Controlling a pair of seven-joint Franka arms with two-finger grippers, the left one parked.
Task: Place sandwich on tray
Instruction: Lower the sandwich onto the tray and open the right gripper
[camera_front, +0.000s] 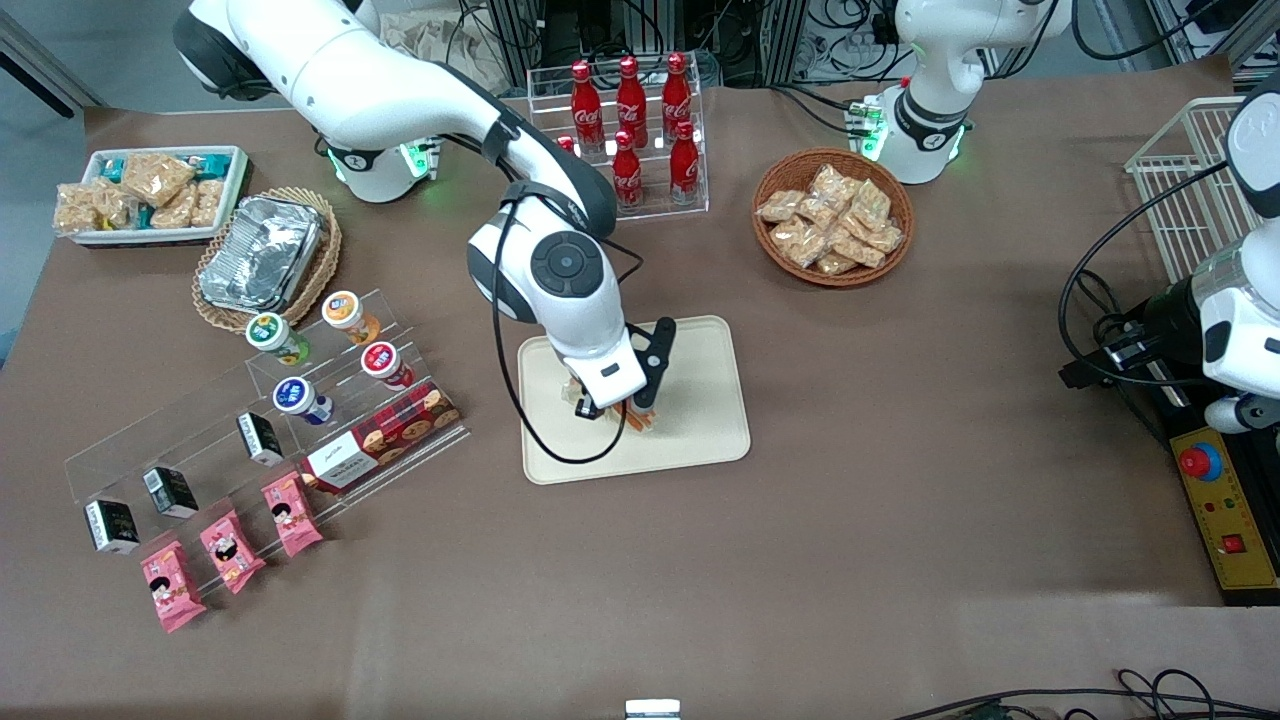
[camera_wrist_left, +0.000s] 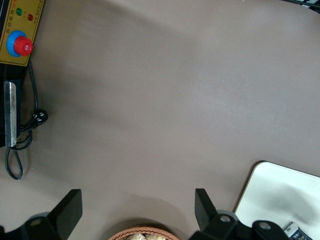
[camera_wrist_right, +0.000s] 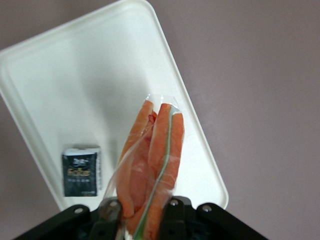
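Currently the sandwich (camera_wrist_right: 150, 165) is pinched in the closed gripper (camera_wrist_right: 142, 212), long axis pointing down at the tray (camera_wrist_right: 75, 90), near its table-facing edge.

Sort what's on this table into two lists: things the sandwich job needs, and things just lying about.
Needed for the job:
- sandwich, held in the gripper above the tray
- tray

Just lying about:
- small black packet on the tray
- cola bottles
- wicker basket of snack packets
- foil container
- white tray of snacks
- pink packets
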